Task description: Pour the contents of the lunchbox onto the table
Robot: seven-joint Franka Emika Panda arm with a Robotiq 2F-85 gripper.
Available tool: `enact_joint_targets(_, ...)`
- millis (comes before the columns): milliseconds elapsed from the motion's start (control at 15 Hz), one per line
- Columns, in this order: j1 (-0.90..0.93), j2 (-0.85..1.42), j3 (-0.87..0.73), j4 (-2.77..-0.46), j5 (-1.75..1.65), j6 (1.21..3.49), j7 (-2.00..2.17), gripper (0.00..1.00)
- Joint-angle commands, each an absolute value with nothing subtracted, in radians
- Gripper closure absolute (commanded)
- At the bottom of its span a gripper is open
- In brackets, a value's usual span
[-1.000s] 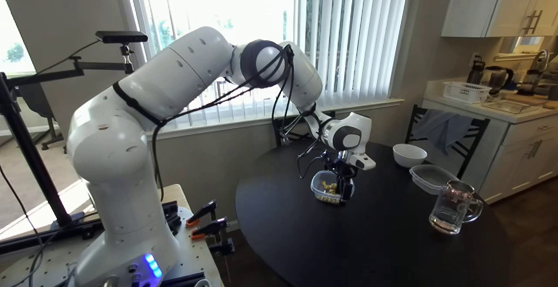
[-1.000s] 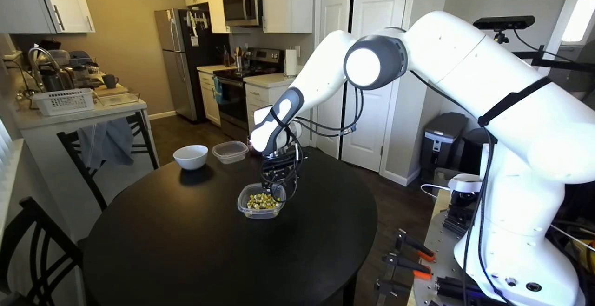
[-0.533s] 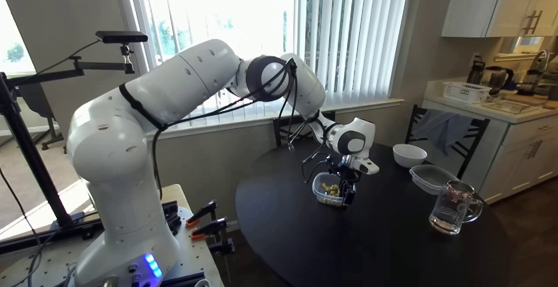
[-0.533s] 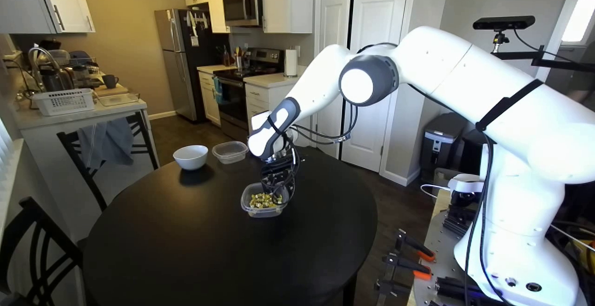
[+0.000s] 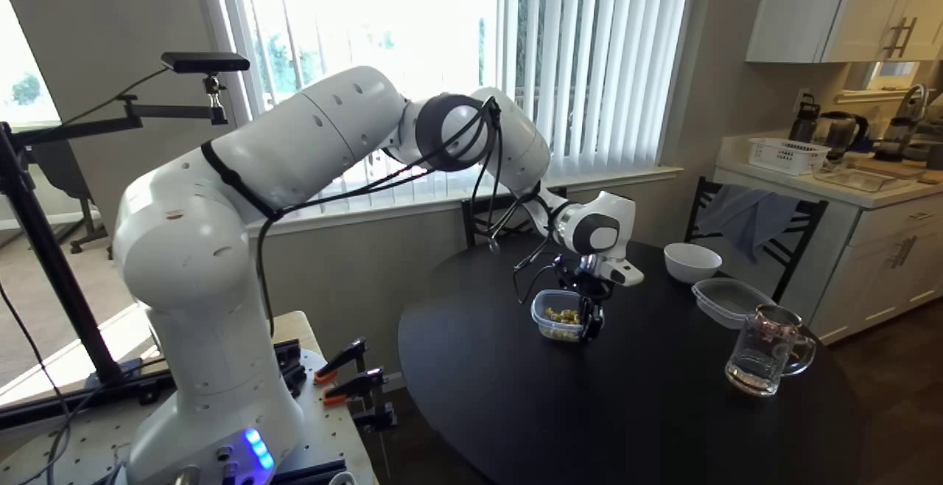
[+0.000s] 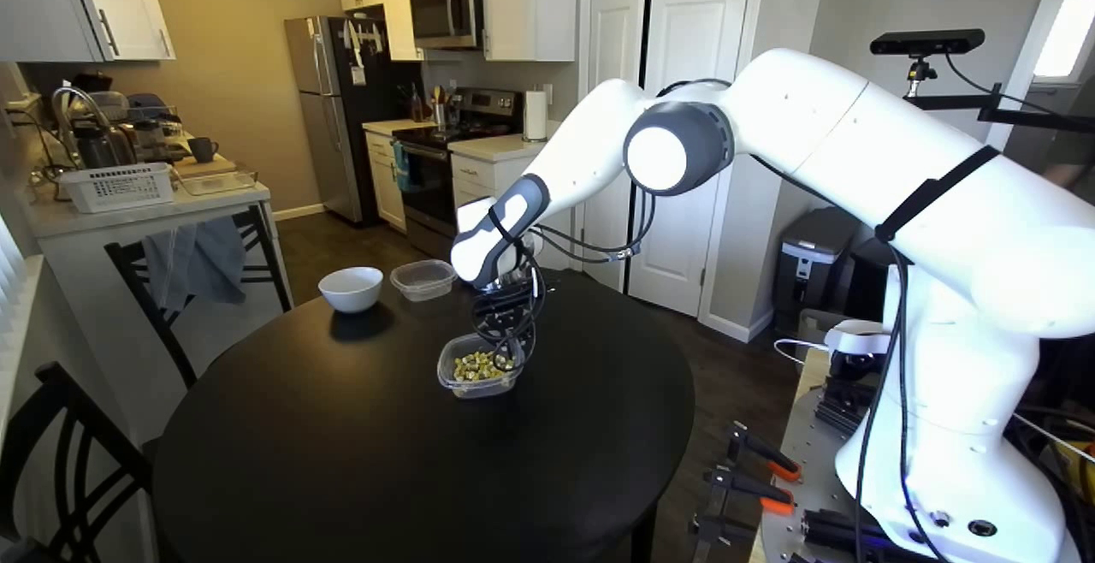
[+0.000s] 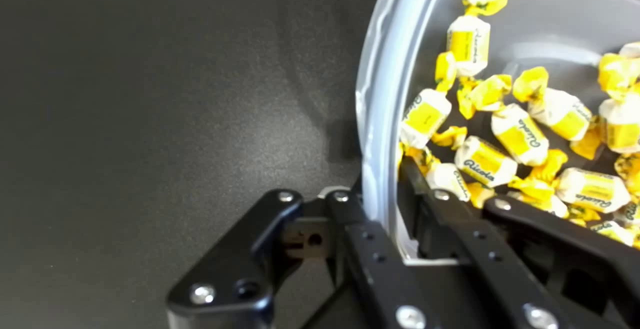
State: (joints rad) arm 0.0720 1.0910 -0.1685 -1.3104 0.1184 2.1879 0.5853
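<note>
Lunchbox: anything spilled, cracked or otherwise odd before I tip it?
Nothing stands out. The wrapped candies lie inside the lunchbox; no spill shows on the table. The gripper pinches the lunchbox's rim at one side, and the stretch visible in the wrist view shows no crack. I can't tell whether the lunchbox tilts slightly.

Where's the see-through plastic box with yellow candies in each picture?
In an exterior view: the clear rounded plastic lunchbox, right of centre, below the middle.
In an exterior view: the lunchbox, just left of centre, below the middle.
Wrist view: the lunchbox, right side, partly cut off.
Shared landmark: the black two-fingered gripper at its rim.
</note>
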Motion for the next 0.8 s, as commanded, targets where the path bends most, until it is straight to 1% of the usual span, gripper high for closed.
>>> enact_joint_targets(0,0.077,1.080,-0.171,-1.319,0.092,2.177,0.590,0.60)
enact_joint_targets(67,0.078,1.081,-0.172,-1.320,0.090,2.178,0.591,0.56)
enact_joint_targets(133,0.078,1.081,-0.173,-1.320,0.087,2.179,0.591,0.49)
enact_joint_targets(267,0.078,1.083,-0.174,-1.319,0.082,2.178,0.593,0.38)
enact_joint_targets(467,0.080,1.080,-0.175,-1.323,0.078,2.181,0.593,0.18)
enact_joint_targets(533,0.078,1.079,-0.173,-1.324,0.078,2.183,0.589,0.23)
enact_joint_targets(600,0.078,1.078,-0.171,-1.326,0.079,2.189,0.588,0.56)
enact_joint_targets(667,0.078,1.075,-0.171,-1.328,0.080,2.191,0.587,0.53)
enact_joint_targets(733,0.078,1.072,-0.169,-1.330,0.081,2.191,0.587,0.54)
